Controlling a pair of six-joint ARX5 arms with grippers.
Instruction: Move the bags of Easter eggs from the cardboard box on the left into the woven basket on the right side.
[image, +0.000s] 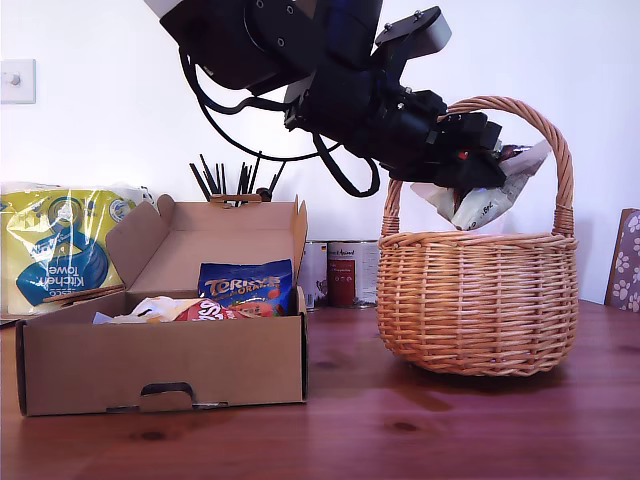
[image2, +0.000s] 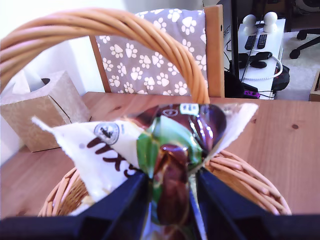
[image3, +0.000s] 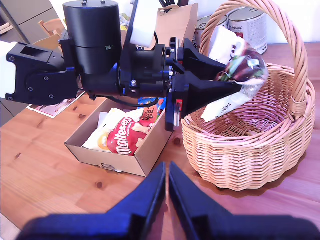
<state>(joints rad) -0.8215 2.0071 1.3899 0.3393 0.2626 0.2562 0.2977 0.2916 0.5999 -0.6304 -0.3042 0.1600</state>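
Note:
My first gripper (image: 478, 172) hangs above the woven basket (image: 478, 300), under its arched handle, shut on a white-and-green bag of Easter eggs (image: 482, 203). The first wrist view shows that bag (image2: 170, 150) pinched between the jaws over the basket rim (image2: 245, 175). In the exterior view's left stands the cardboard box (image: 160, 365), lid up, holding a dark blue bag (image: 245, 287) and a red-and-white bag (image: 205, 312). My second gripper (image3: 167, 185) is shut on nothing, high above the table in front of box (image3: 145, 150) and basket (image3: 250, 145).
A yellow-and-blue kitchen towel pack (image: 60, 245) stands behind the box. Two tins (image: 340, 272) sit between box and basket, and dark sticks (image: 235, 185) stand in a holder behind the lid. A tissue box (image2: 42, 107) and a paw-print chair (image2: 150, 55) lie beyond the basket.

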